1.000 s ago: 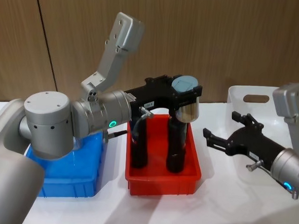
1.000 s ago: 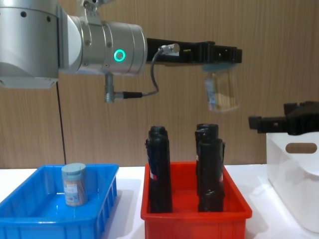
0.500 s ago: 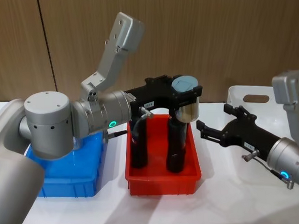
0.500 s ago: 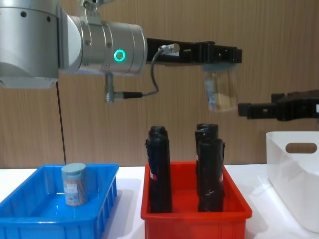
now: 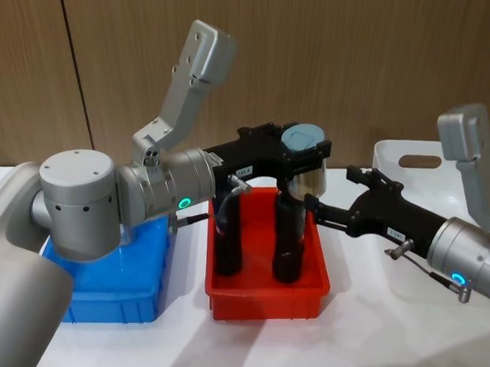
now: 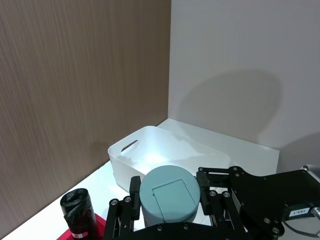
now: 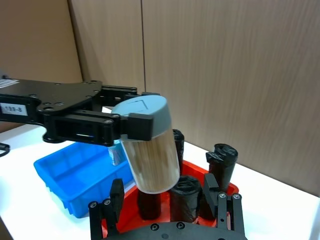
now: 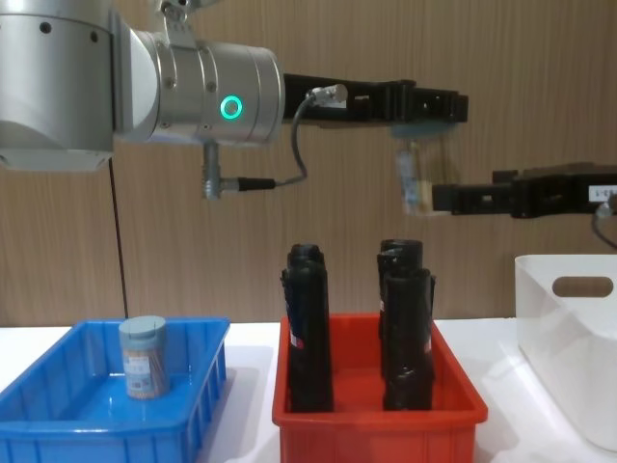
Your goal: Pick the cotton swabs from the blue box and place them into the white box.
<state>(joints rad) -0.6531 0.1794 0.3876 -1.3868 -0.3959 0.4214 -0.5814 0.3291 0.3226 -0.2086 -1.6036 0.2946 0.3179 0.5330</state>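
While my left gripper [image 5: 304, 150] pinches the cotton swab jar [image 5: 309, 184] by its lid [image 5: 303, 138] above the red bin [image 5: 318, 285], right gripper [image 5: 332, 190] gapes alongside; jar reads light, rigid, slick, so I'd grip mid-body

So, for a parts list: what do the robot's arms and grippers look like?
The left arm and right arm are silver-grey cylinders with glowing teal rings; the left gripper and right gripper are black, white-labelled, with thin grey cables.

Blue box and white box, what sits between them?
The red bin with upright black rolls, per the chest view; above it the left pincer holds a swab jar, right pincer open beside it.
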